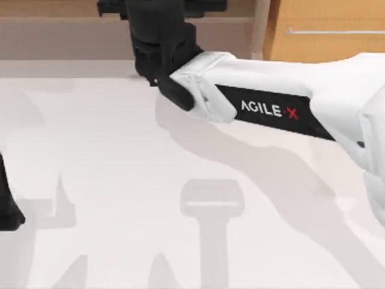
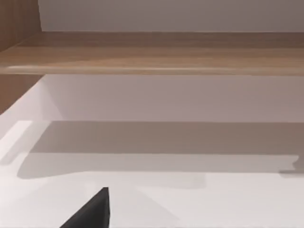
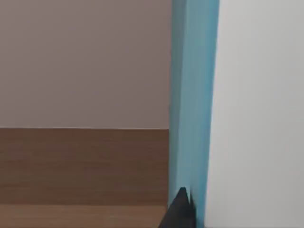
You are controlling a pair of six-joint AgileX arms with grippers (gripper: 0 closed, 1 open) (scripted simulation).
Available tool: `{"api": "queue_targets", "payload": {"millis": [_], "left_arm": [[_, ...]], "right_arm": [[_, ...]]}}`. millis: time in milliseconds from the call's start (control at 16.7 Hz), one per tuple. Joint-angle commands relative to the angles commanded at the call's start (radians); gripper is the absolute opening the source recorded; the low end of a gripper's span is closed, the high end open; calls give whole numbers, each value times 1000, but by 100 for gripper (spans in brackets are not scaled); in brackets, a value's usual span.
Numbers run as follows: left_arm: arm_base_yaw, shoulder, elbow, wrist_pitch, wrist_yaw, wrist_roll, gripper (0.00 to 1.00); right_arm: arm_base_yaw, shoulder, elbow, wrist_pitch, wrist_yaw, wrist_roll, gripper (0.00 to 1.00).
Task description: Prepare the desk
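— Top view: large flat matte white counter [image 1: 120,180] across the middle and lower frame, brown wooden back shelf [image 1: 60,30] along the upper edge, orange-tan wooden drawer [image 1: 313,51] with thin silver bar handle [image 1: 334,31] at upper right.

— And the right arm [image 1: 271,108]?

— Stretched from the right edge to upper centre, wrist up at the shelf. Right wrist view: right gripper [image 3: 180,211] close against an upright light-blue slab [image 3: 192,95], brown wood beside it. Spread or pressed together, cannot tell.

— Left side?

— Left gripper [image 2: 92,213] parked low over the white counter, facing the shelf. Cannot tell its state either.

— Possible trouble?

— Probably a tipped slab if nudged sideways rather than held squarely. Also a knock against the shelf edge from pulling back too flat.

— Count?

— One slab, one shelf, one drawer, one handle, two arms.
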Motion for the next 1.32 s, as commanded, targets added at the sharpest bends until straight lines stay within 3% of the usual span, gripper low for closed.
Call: {"api": "queue_targets", "payload": {"millis": [300,540,720,1020,1320], "left_arm": [[0,0,0,0,0,0,100],[0,0,0,0,0,0,100],[0,0,0,0,0,0,100],[0,0,0,0,0,0,100],[0,0,0,0,0,0,100]], "right_arm": [[86,-100,-102,-29,-76,94,0],[152,-242,-224,-53,-194,240,0],[128,-392,-288,-49,-285,375,0],[-103,-647,-359,-10,-412,619,0],[-510,-808,-448,28,-505,848,0]]}}
